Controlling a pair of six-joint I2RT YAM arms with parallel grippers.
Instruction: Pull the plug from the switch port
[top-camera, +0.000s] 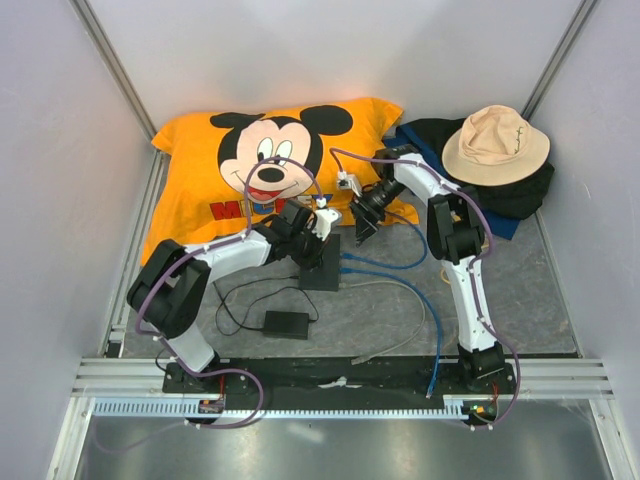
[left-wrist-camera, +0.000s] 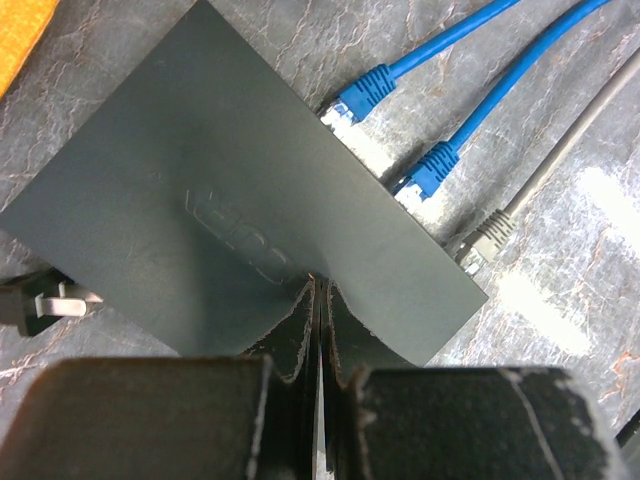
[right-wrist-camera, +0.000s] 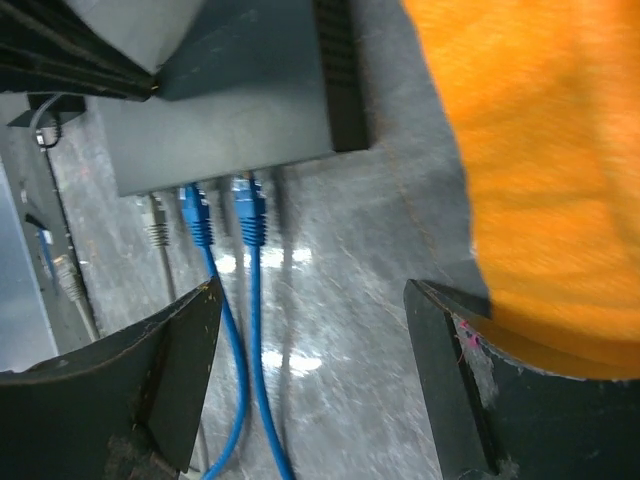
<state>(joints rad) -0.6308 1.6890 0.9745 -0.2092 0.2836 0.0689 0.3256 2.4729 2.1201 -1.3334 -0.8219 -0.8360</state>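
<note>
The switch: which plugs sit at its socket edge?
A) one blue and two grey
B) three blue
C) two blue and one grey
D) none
C: the left wrist view shows a blue plug, a second blue plug and a grey plug at the edge of the switch.

Few words to read

Centre left of the top view: red capitals "MI" on the orange pillow (top-camera: 195, 185), below its cartoon mouse face, with the rest of the word partly covered. Centre of the left wrist view: a raised mark on the switch (left-wrist-camera: 150, 180), too faint to read.
</note>
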